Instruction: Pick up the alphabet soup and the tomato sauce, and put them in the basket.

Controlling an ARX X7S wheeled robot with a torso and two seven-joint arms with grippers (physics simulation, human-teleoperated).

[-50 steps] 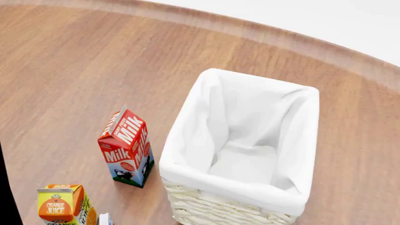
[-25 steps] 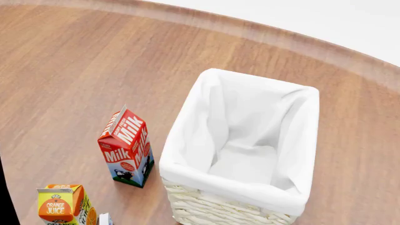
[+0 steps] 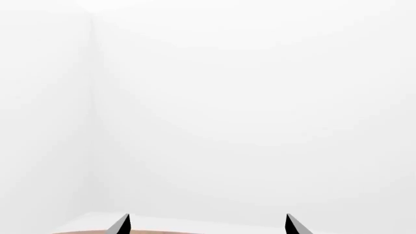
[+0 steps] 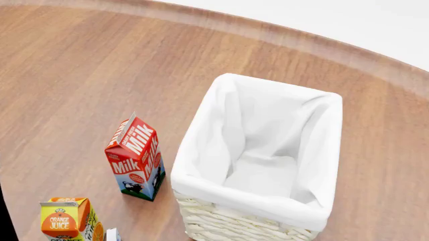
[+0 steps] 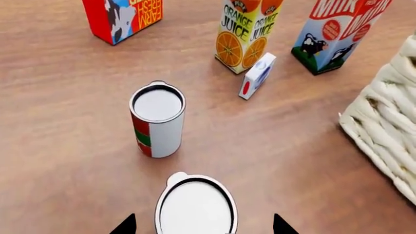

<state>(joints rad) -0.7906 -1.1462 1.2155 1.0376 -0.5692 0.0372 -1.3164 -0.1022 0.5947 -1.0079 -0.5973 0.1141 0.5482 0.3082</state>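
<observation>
Right gripper (image 5: 202, 225): jaws wide open, a silver-topped can (image 5: 196, 208) between the tips, not gripped. Tomato sauce (image 5: 157, 119) upright just beyond. Left gripper (image 3: 206, 225): jaws wide, empty. Basket (image 4: 261, 198) on desk (image 4: 80, 75).

Place: bare simulated test room, not a furnished home
Walls: plain white, featureless
Table (image 4: 80, 65): round, wood-grain top
Goods: milk carton (image 4: 136, 156), orange juice carton (image 5: 248, 30), tins, wicker basket (image 4: 268, 150)

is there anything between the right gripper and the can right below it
Nothing visible. In the right wrist view the right gripper is open, its tips on either side of the nearest can, seen only from its top. The tomato sauce stands beyond, clear of it.
</observation>
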